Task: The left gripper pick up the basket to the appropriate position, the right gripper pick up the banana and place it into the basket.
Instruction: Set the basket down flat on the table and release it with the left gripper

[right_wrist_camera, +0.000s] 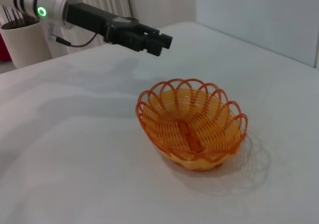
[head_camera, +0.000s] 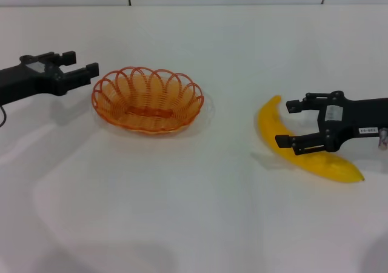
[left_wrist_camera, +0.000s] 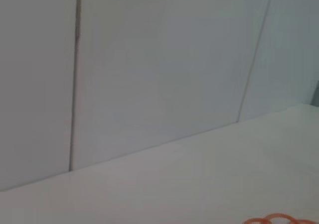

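Banana [head_camera: 303, 150] lies ungrasped below my right gripper [head_camera: 290, 123]'s spread fingers; left gripper [head_camera: 83, 67], fingers apart, nears the empty basket [head_camera: 147, 99]; both picks remain.

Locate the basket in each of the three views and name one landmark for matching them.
Head view: the basket sits left of centre on the table, just right of the left gripper.
Left wrist view: only a sliver of its orange rim shows at the bottom edge.
Right wrist view: it sits in mid-picture, empty.
Shared landmark: the scalloped orange rim itself; the left gripper also links the head and right wrist views.
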`<state>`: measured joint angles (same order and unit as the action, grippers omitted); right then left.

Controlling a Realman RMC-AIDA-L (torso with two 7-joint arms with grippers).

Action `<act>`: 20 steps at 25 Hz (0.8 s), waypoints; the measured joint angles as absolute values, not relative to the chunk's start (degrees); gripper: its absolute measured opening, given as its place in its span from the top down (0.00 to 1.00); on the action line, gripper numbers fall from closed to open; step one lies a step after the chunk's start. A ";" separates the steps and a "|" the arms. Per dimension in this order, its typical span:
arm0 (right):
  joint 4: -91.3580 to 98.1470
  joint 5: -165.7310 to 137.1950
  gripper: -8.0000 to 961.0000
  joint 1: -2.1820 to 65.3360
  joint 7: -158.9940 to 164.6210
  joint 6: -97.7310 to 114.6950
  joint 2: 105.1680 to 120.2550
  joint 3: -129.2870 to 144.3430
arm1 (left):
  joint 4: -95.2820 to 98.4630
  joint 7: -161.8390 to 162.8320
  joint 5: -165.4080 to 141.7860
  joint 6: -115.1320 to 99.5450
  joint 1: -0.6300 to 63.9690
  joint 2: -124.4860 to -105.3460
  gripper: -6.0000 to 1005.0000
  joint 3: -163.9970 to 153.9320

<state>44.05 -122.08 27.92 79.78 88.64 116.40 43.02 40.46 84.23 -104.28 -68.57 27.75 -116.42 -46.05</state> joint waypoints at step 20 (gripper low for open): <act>44.04 -122.08 0.07 27.87 79.04 89.89 116.62 43.23 | 42.12 74.45 -104.01 -78.71 21.94 -115.78 0.33 -46.24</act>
<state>44.04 -122.08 27.87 79.04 89.89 116.62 43.24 42.12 74.45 -104.01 -78.71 21.94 -115.78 -46.24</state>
